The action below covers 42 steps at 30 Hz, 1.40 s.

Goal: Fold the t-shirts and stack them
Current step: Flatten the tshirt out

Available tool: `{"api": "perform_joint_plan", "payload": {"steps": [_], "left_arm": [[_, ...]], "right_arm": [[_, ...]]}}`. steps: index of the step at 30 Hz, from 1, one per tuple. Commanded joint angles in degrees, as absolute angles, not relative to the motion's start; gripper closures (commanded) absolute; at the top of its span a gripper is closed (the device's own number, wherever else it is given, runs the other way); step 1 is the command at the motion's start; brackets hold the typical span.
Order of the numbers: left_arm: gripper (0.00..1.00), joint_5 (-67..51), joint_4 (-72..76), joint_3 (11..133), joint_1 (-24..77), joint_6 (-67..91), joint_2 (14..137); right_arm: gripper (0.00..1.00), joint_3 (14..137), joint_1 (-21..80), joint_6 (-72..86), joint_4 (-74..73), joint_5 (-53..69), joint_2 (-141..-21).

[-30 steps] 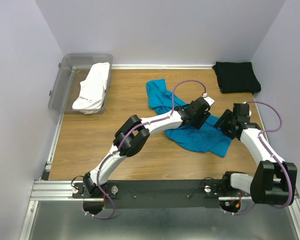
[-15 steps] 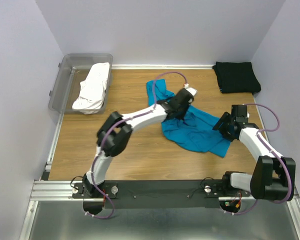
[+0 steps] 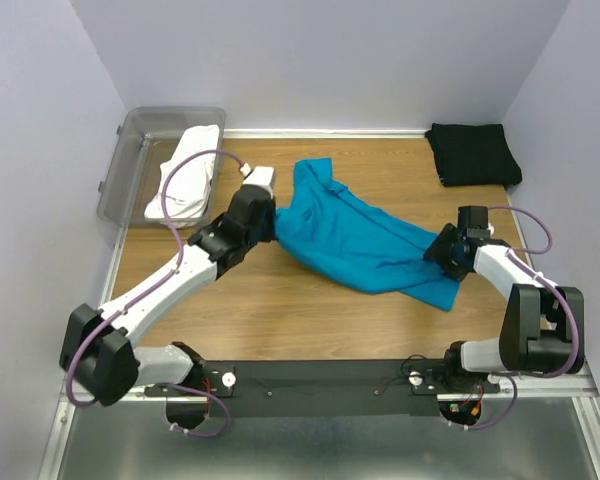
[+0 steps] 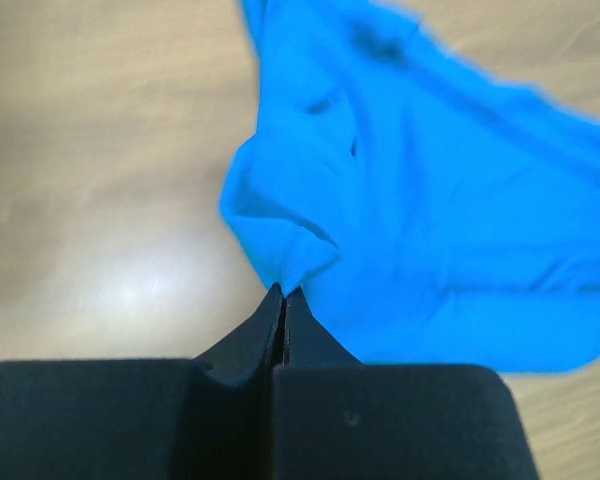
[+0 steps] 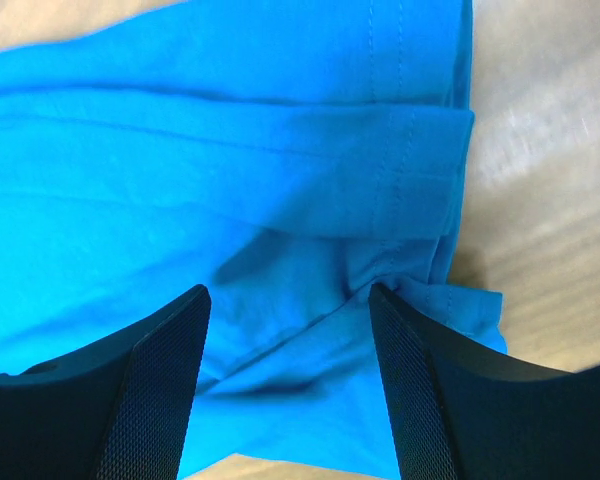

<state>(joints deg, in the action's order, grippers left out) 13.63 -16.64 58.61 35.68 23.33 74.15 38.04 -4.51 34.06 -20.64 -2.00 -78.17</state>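
Closed fingertips of the left gripper (image 4: 283, 292) are seen pinched on a small fold at the left end of the teal t-shirt (image 3: 360, 240), with no gap left between the jaws. By the right gripper (image 5: 285, 300) no cloth is clamped. Its jaws are held wide, one on either side of the shirt's stitched hem, near the right edge of the table (image 3: 230, 290). Whether the cloth is touched by them cannot be told.

The teal t-shirt is spread, creased, across the middle of the table, reaching from one gripper to the other. The black t-shirt (image 3: 472, 153) is laid folded in the far right corner, well apart from the teal one. The white t-shirt (image 3: 187, 175) is bundled inside the clear tub (image 3: 130, 150), which is set at the far left corner.

Bare wood is left along the near edge in front of the teal t-shirt, and along the far edge between the tub and the black t-shirt. A double row of stitching is shown along the hem in the right wrist view.
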Motion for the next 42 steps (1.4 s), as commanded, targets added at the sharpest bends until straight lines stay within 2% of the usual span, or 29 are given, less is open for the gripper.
{"api": "perform_joint_plan", "payload": {"steps": [1,5,10,11,16,17,19,20,23,26,30,33,35,42], "left_arm": [[0.98,17.66,-18.80,50.13,35.69,31.68,66.12],[0.99,16.88,-22.14,39.83,34.72,47.23,58.83],[0.95,20.90,-29.96,36.91,33.14,51.95,51.86],[0.89,20.74,-30.75,37.09,32.79,52.03,50.55],[0.73,11.96,-34.45,36.83,32.61,54.75,47.38],[0.62,12.13,-35.32,36.74,32.52,55.54,44.50],[0.49,16.33,-39.00,37.87,32.61,57.30,40.80],[0.37,18.26,-40.15,38.49,32.61,58.61,37.04],[0.24,24.07,-41.31,39.11,32.52,58.02,33.06],[0.26,22.51,-37.91,37.89,32.52,55.82,36.19],[0.33,14.17,-23.69,36.39,32.52,45.31,45.68],[0.32,13.97,-20.40,38.57,32.43,40.80,55.78],[0.29,14.50,-19.26,41.73,32.52,39.91,62.88],[0.28,17.66,-15.30,46.67,30.24,42.71,77.33]], "right_arm": [[0.28,40.08,-4.83,34.80,-18.46,-2.99,-81.99],[0.28,40.95,-4.92,35.07,-18.19,-4.30,-84.11],[0.28,43.14,-4.83,34.81,-18.28,-6.50,-84.64],[0.27,43.85,-4.92,34.72,-18.37,-6.68,-84.73],[0.27,49.30,-4.83,32.87,-19.25,-5.98,-83.41],[0.27,50.44,-4.83,32.78,-19.25,-5.98,-82.97],[0.27,51.15,-4.83,32.26,-19.42,-4.66,-82.27],[0.27,51.41,-4.75,32.26,-19.42,-3.96,-81.66],[0.27,51.42,-3.96,32.17,-19.34,-0.97,-81.65],[0.29,51.77,-2.21,32.26,-19.34,2.63,-83.40],[0.41,52.64,-0.09,31.91,-19.34,3.52,-88.05],[0.42,53.00,2.37,31.29,-19.34,3.69,-90.69],[0.42,53.00,3.07,31.03,-19.34,3.69,-91.75],[0.42,53.00,4.22,29.88,-19.16,2.55,-95.18]]}}
